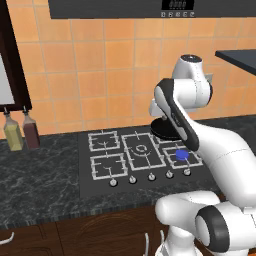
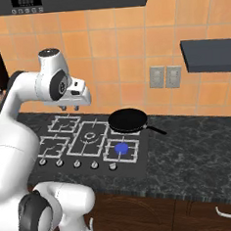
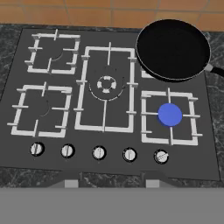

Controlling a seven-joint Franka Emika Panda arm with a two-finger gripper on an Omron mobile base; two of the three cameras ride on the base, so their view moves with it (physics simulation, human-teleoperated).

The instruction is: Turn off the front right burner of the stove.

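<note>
The long dark speckled stone bench (image 2: 199, 150) runs under an orange tiled wall (image 1: 110, 75). Set flat into the bench is the stove (image 3: 210, 131), a black glass cooktop with five grey wire grates.

The white robot arm bends high over the stove. Its gripper (image 2: 70, 107) hangs in the air above the middle of the cooktop, touching nothing. Its fingers are spread.

A round black frying pan (image 3: 173, 49) sits on the back right grate, with its handle pointing right.

Just in front of the pan is the front right burner (image 3: 169, 116), a small square grey grate with a bright blue flame disc in its middle.

Along the front edge of the stove is a row of five small silver knobs (image 3: 99, 152). The knob at the right end (image 3: 161, 156) sits just in front of the lit burner.
</note>
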